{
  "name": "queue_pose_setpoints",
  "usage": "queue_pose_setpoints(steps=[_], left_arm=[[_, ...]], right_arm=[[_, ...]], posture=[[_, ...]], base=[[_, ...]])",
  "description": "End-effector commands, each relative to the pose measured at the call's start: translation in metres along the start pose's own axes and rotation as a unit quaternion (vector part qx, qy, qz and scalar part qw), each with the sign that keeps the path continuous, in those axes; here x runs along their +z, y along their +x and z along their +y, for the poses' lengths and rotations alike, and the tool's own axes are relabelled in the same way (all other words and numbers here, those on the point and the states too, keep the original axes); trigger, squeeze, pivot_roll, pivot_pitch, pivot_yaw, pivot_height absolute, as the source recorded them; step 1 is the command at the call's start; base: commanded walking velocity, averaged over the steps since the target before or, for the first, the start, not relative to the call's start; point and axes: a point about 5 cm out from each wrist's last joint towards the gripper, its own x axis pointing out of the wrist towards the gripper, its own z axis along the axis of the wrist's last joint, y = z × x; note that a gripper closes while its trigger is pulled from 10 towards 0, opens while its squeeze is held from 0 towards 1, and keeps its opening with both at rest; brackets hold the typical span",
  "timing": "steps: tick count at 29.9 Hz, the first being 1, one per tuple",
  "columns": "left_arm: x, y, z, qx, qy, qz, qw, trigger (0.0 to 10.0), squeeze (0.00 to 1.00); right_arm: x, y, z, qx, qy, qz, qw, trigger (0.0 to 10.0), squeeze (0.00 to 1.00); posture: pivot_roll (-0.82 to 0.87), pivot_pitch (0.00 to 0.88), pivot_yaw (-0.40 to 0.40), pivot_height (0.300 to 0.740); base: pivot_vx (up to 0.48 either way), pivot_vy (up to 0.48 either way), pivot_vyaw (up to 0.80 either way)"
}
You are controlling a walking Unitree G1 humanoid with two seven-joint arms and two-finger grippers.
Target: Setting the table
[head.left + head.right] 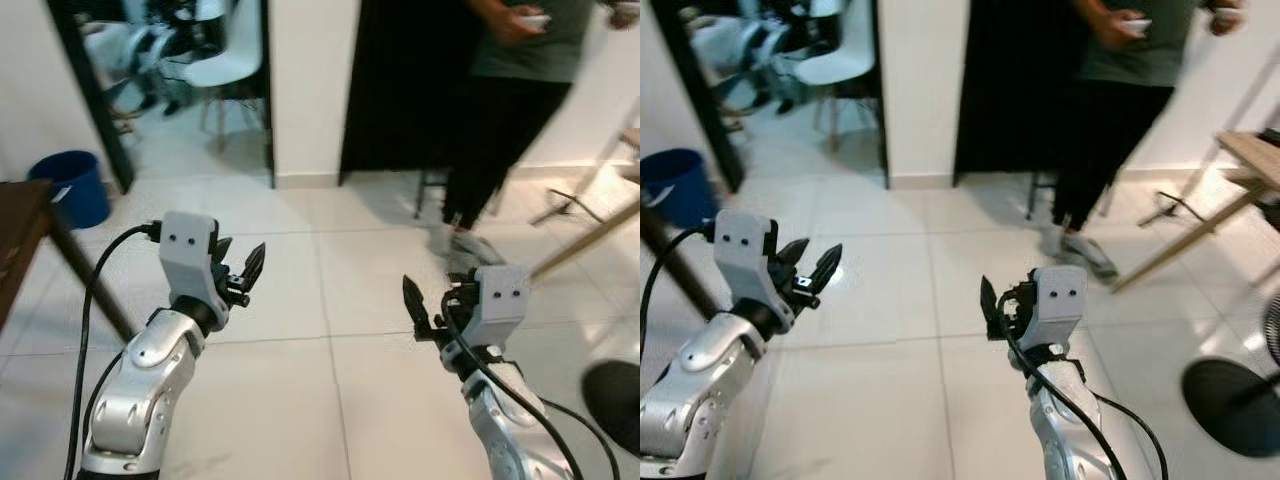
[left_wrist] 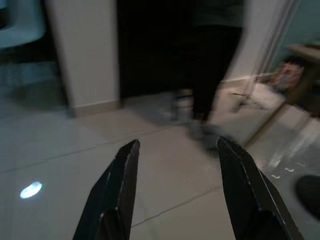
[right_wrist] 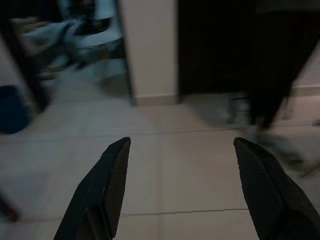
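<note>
While both grippers' fingers [image 2: 120, 195] [image 3: 107, 195] gape empty, a blurred person [image 1: 510, 110] stands ahead, apparently beside a dark doorway.

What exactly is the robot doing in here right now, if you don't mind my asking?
Nothing is being handled yet. The left gripper and right gripper are both held out open and empty above the white tiled floor. A person in dark trousers stands ahead near a dark doorway. A blue bin sits at the left.

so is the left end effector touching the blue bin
Apart. In the left eye view the left end effector hangs open over bare white tiles, with a stretch of floor between it and the blue bin.
</note>
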Motion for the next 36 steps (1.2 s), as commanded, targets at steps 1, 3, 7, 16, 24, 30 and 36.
queue_pose_setpoints(steps=[1, 3, 7, 16, 24, 30, 36], left_arm=[[-0.0056, -0.0018, 0.0037, 0.009, 0.002, 0.012, 1.0, 10.0, 0.0], [-0.0054, -0.0017, 0.0037, 0.009, 0.002, 0.012, 1.0, 10.0, 0.0], [-0.0053, -0.0018, 0.0034, 0.011, -0.005, 0.012, 1.0, 10.0, 0.0], [-0.0044, -0.0011, 0.0034, 0.011, -0.003, 0.013, 1.0, 10.0, 0.0], [-0.0045, -0.0011, 0.003, 0.011, -0.002, 0.013, 1.0, 10.0, 0.0], [-0.0043, -0.001, 0.003, 0.013, -0.001, 0.013, 1.0, 10.0, 0.0], [-0.0038, -0.0003, 0.003, 0.015, -0.001, 0.013, 1.0, 10.0, 0.0]], right_arm=[[-0.0046, -0.0007, 0.0019, 0.002, 0.004, 0.008, 1.0, 10.0, 0.0], [-0.0046, -0.0004, 0.0019, 0.002, 0.004, 0.008, 1.0, 10.0, 0.0], [-0.0048, -0.0006, 0.002, 0.002, 0.004, 0.008, 1.0, 10.0, 0.0], [-0.0059, -0.0014, 0.0018, 0.001, 0.005, 0.01, 1.0, 10.0, 0.0], [-0.0064, -0.0018, 0.0023, 0.001, 0.005, 0.012, 1.0, 10.0, 0.0], [-0.0068, -0.0018, 0.0025, 0.002, 0.006, 0.012, 1.0, 10.0, 0.0], [-0.0074, -0.0018, 0.0028, 0.002, 0.006, 0.013, 1.0, 10.0, 0.0]], posture=[[-0.09, 0.0, 0.07, 0.74], [-0.09, 0.0, 0.07, 0.74], [-0.09, 0.0, 0.07, 0.74], [-0.09, 0.0, 0.072, 0.74], [-0.09, 0.0, 0.072, 0.74], [-0.09, 0.0, 0.072, 0.74], [-0.09, 0.0, 0.072, 0.74]], base=[[0.0, 0.0, -0.8], [0.0, 0.0, -0.8], [0.0, 0.0, -0.8], [0.0, 0.0, -0.8], [0.0, 0.0, -0.8], [0.0, 0.0, -0.8], [0.0, 0.0, -0.8]])
